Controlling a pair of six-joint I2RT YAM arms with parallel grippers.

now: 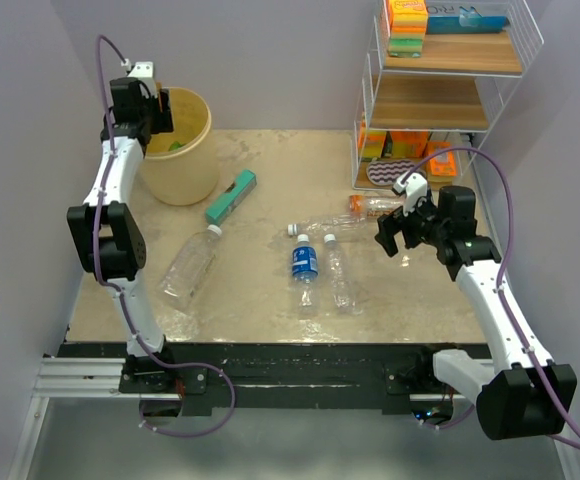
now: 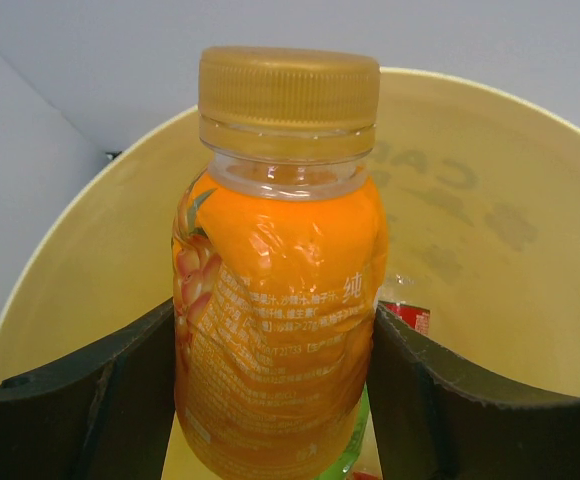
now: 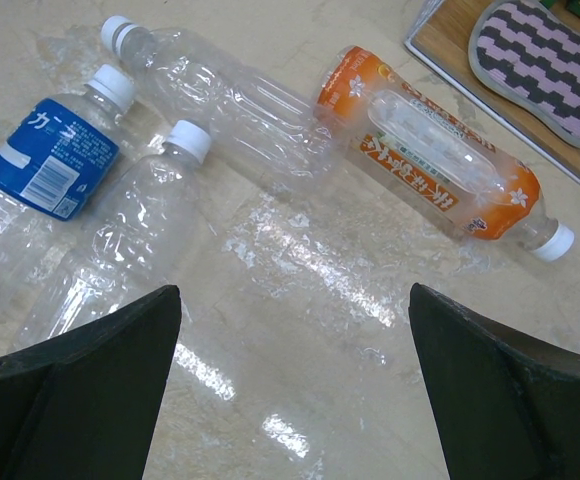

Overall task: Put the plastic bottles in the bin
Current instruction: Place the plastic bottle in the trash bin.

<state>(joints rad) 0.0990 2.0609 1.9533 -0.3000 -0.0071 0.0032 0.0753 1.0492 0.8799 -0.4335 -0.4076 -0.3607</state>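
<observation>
Left wrist view: left gripper (image 2: 275, 400) is clamped on an orange bottle (image 2: 280, 330). Its fingers press the bottle's two sides, and the gold cap points away from the wrist. The bin (image 2: 490, 200) opens directly beyond and beneath the held bottle.

Right wrist view: right gripper (image 3: 295, 385) is spread wide and holds nothing, above the table (image 3: 310, 290). Ahead of its fingers lie a blue-labelled bottle (image 3: 50, 165) and a small clear bottle (image 3: 135, 225) to the left, a long clear bottle (image 3: 220, 95) at centre, and an orange-labelled bottle (image 3: 430, 165) to the right.
</observation>
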